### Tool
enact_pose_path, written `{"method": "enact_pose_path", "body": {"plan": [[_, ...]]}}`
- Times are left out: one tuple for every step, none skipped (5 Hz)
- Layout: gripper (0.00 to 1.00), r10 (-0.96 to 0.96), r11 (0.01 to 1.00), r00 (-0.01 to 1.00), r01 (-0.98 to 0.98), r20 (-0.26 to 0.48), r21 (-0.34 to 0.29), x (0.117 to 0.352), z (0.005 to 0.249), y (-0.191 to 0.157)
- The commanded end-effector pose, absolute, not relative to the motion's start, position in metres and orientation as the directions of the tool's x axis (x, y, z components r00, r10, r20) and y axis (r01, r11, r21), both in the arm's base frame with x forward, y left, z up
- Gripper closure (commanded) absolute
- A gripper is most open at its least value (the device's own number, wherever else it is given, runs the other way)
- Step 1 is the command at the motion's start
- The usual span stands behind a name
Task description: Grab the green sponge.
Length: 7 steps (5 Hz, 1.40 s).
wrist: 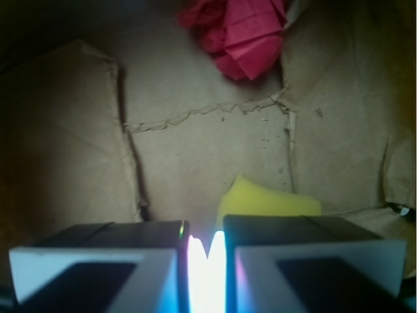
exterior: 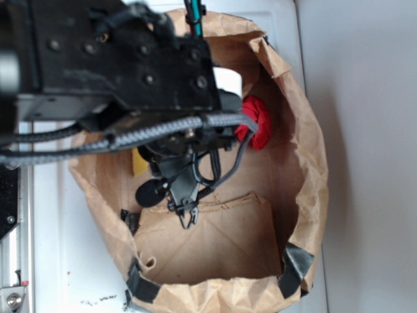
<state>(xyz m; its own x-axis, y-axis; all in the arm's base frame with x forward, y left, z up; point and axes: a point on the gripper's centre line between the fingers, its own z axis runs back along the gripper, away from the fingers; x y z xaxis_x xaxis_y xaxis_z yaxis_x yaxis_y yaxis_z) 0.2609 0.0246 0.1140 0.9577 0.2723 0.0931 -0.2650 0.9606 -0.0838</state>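
Note:
The green sponge (wrist: 270, 201) shows as a yellow foam wedge on the brown paper floor, just beyond my right finger (wrist: 313, 241); its green layer is hidden. The exterior view shows only a yellow sliver of the sponge (exterior: 139, 162), left of the wrist and mostly covered by the arm. My gripper (wrist: 205, 242) hangs low inside the bag with its fingers nearly together, a thin bright slit between them and nothing held. From outside, the gripper (exterior: 189, 218) points down at the bag floor, beside the sponge and not on it.
A brown paper bag (exterior: 314, 163) with tall crumpled walls surrounds the arm. A red fabric ball (wrist: 241, 32) lies by the far wall, also visible as the red ball (exterior: 255, 125) to the arm's right. Black tape patches (exterior: 296, 267) sit on the bag's rim.

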Motion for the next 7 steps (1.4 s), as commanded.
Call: {"method": "enact_pose_path", "body": {"plan": [[1.00,0.265,0.960,0.947,-0.242,0.180,-0.140,0.274,0.152,0.030],[1.00,0.267,0.959,0.949,-0.244,0.170,-0.145,0.278,0.154,0.031],[1.00,0.267,0.961,0.948,-0.248,0.173,-0.126,0.280,0.150,0.032],[0.00,0.264,0.964,0.944,-0.253,0.198,-0.078,0.282,0.136,0.034],[0.00,0.245,0.969,0.943,-0.245,0.226,-0.029,0.280,0.112,0.039],[0.00,0.226,0.973,0.942,-0.232,0.250,-0.006,0.278,0.099,0.046],[0.00,0.219,0.973,0.946,-0.229,0.240,0.010,0.277,0.092,0.051]]}}
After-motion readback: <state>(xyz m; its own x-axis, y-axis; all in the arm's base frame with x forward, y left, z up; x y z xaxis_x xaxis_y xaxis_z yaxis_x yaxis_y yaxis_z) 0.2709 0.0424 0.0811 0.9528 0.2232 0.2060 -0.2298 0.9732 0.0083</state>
